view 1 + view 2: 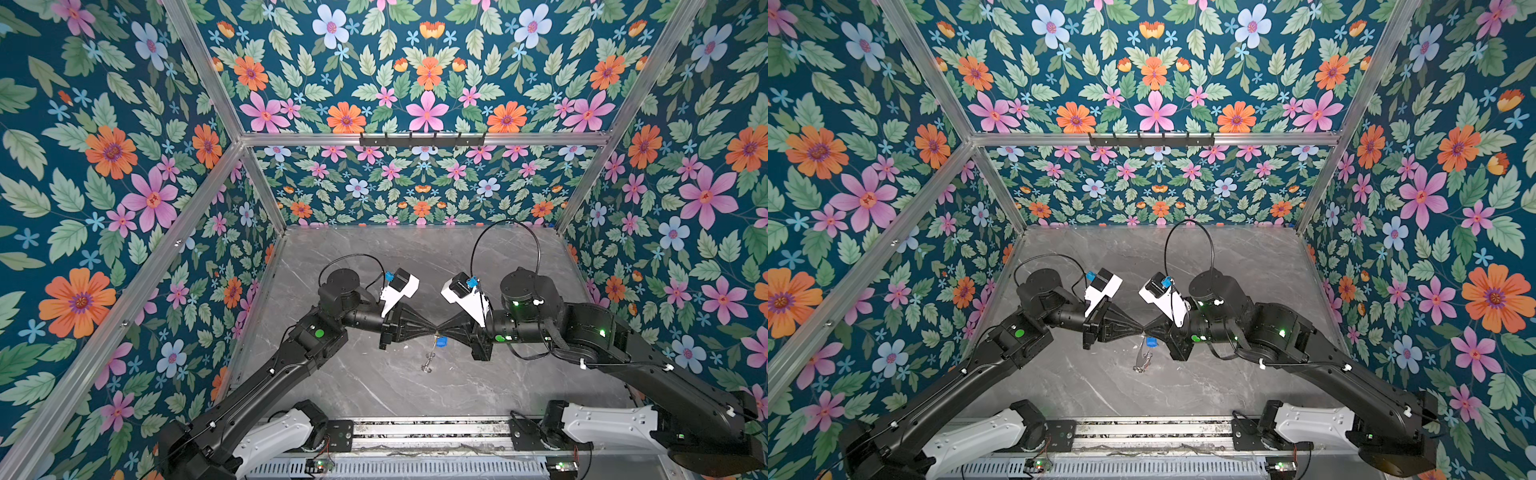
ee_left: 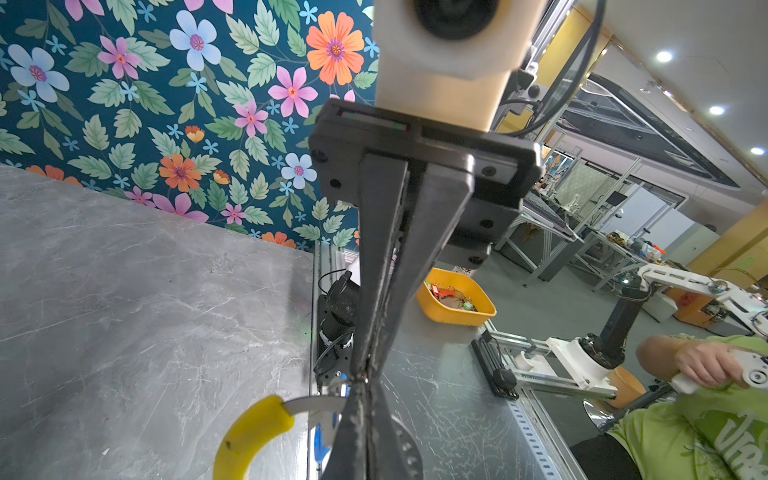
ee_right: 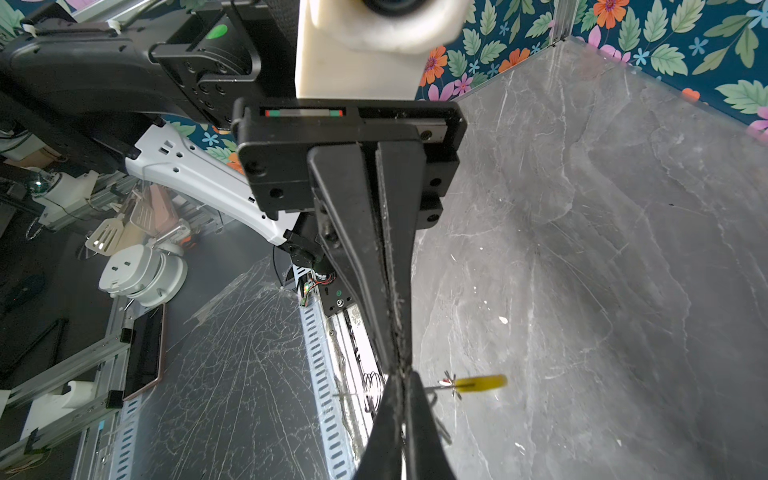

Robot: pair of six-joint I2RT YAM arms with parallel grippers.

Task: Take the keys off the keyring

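Floral wallpaper is enclosing a grey marbled surface (image 1: 374, 270) in both top views. Above it the right end effector (image 1: 439, 329) is meeting the left end effector (image 1: 433, 329) tip to tip, and both are fully closed. The keyring (image 1: 1140, 360) is hanging from the right end effector's tips, with a blue key tag (image 1: 441, 341) dangling just beneath those tips.

In the left wrist view, the ring's yellow arc (image 2: 249, 432) is curving away to one side of the right end effector. Its grey band (image 2: 316, 405) is running into the spot where the two pairs of black fingers (image 2: 376, 249) are pinching together.

In the right wrist view, the keyring is showing edge-on as a thin line crossing the right end effector's tips. The yellow arc is lying on one side of them and the small split rings (image 3: 372, 388) on the other. Both end effectors are gripping the ring there.
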